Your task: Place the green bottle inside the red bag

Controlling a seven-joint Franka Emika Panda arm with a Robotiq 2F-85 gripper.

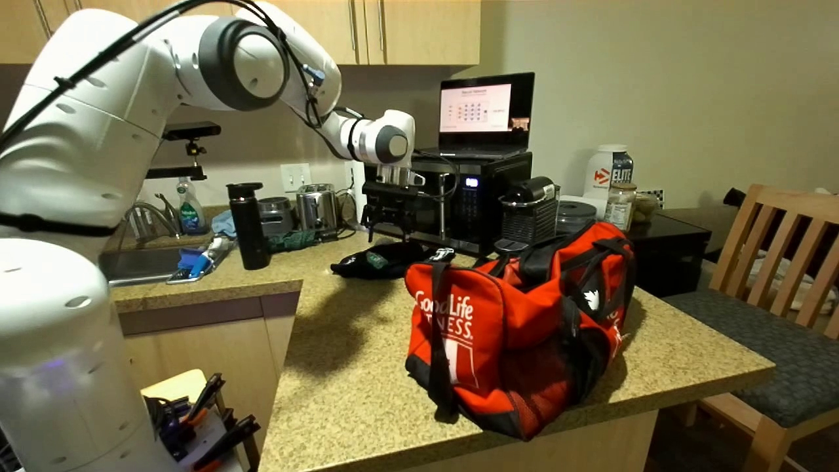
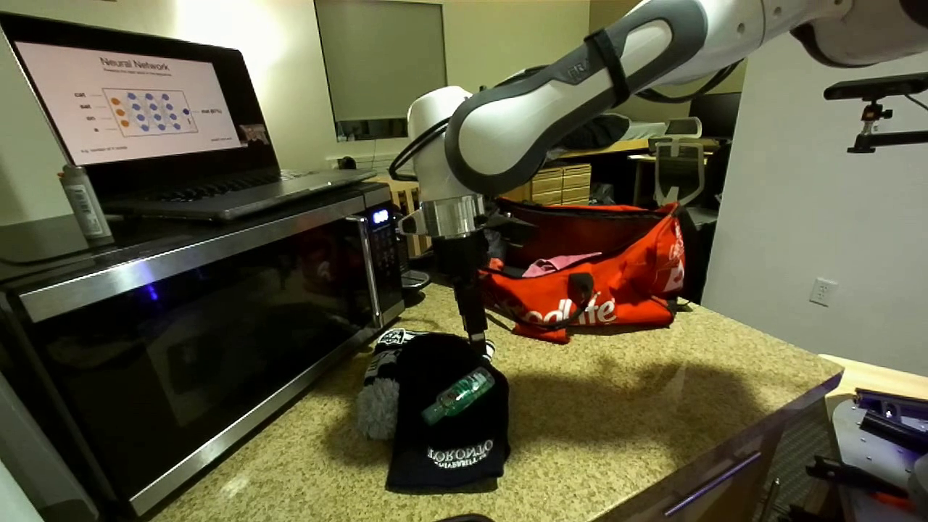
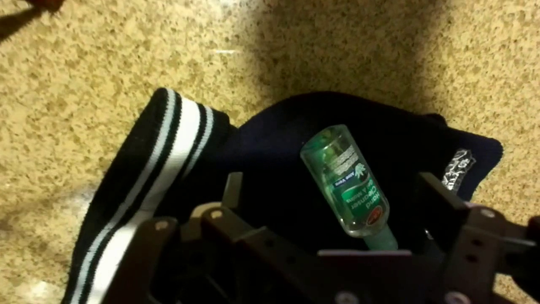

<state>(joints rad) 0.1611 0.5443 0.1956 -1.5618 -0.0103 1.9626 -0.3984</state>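
Observation:
The green bottle is a small clear hand-cleanser bottle with a pale green cap. It lies on its side on a dark knit hat in the wrist view [image 3: 346, 181] and in both exterior views [image 1: 377, 260] [image 2: 460, 395]. My gripper points down above the hat in both exterior views [image 1: 389, 237] [image 2: 475, 337]. In the wrist view its fingers [image 3: 333, 188] are wide apart with the bottle between them, not touching it; the cap's end reaches the gripper's edge. The red bag stands on the counter in both exterior views [image 1: 534, 321] [image 2: 638, 286], its top open.
The dark hat [image 2: 449, 449] has white lettering; striped knit and a grey pompom [image 2: 377, 409] lie beside it. A microwave [image 2: 217, 348] bearing a laptop [image 2: 217, 196] stands close by. Pink cloth [image 2: 562, 264] shows in the bag. A black flask [image 1: 248, 226] and coffee machine [image 1: 529, 210] stand nearby.

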